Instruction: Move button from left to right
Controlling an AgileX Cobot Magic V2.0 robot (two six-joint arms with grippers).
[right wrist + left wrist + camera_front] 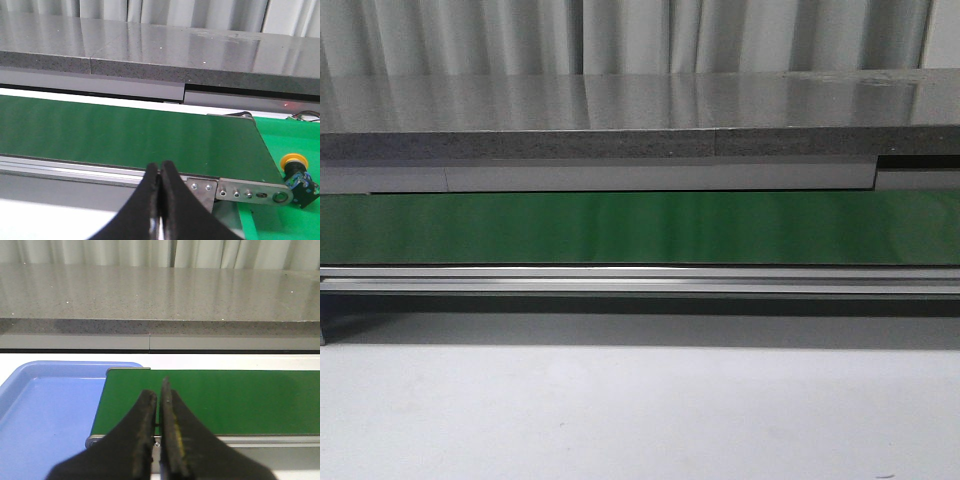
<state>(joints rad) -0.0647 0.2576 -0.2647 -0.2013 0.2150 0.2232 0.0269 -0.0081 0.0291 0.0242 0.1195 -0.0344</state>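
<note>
Beside the conveyor end (250,192) lies the button (297,177).

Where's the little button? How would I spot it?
Find the long green conveyor belt and follow it to its end by the metal bracket. Just past that end, on the bright green surface, sits the button. It has a round yellow cap on a black blocky body, the only yellow thing there.
</note>
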